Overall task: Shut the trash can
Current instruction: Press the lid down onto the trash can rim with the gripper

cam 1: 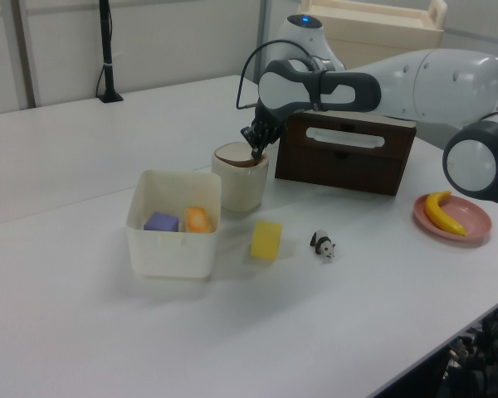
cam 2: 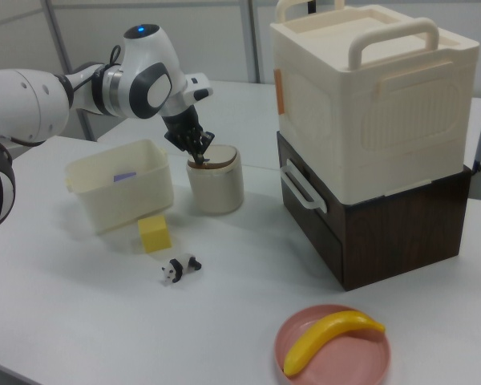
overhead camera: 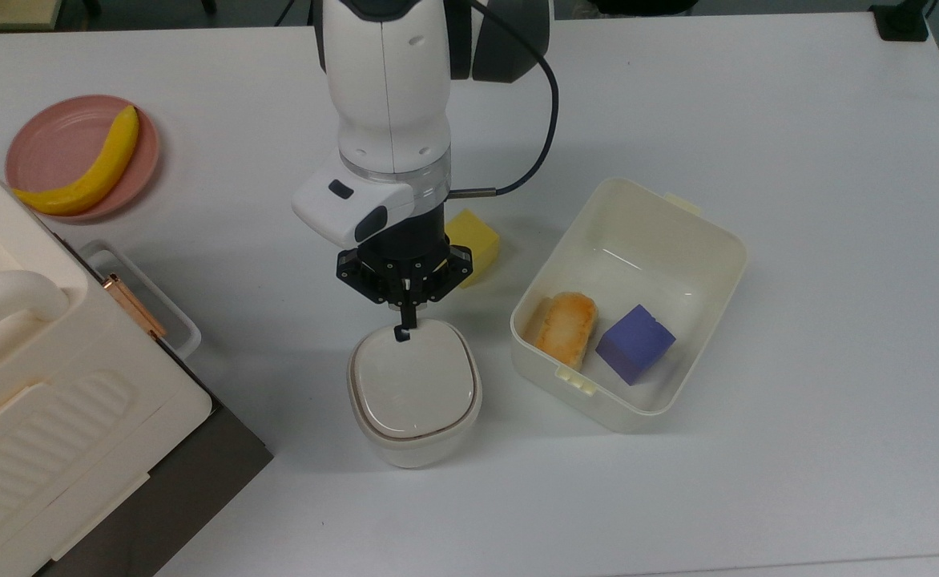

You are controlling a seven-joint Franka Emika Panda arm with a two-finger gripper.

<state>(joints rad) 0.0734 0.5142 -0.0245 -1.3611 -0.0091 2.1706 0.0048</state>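
The trash can [overhead camera: 413,417] is a small cream-white bin standing mid-table, and its beige lid [overhead camera: 413,385] lies flat on top. My gripper [overhead camera: 402,330] points down at the lid's rear edge, fingers shut together with nothing between them, the tip touching the lid. In the left view the trash can [cam 1: 241,182] stands before the dark box, with the gripper [cam 1: 256,152] on its top rim. The right view has the trash can [cam 2: 215,186] under the gripper [cam 2: 201,152].
A cream rectangular tub [overhead camera: 722,240] to the top view's right holds a toast piece [overhead camera: 567,327] and a purple cube [overhead camera: 634,343]. A yellow block [overhead camera: 473,239] lies behind the arm. A banana on a pink plate [overhead camera: 45,132], a big cream case [overhead camera: 29,361] and a panda toy [cam 1: 322,244] are around.
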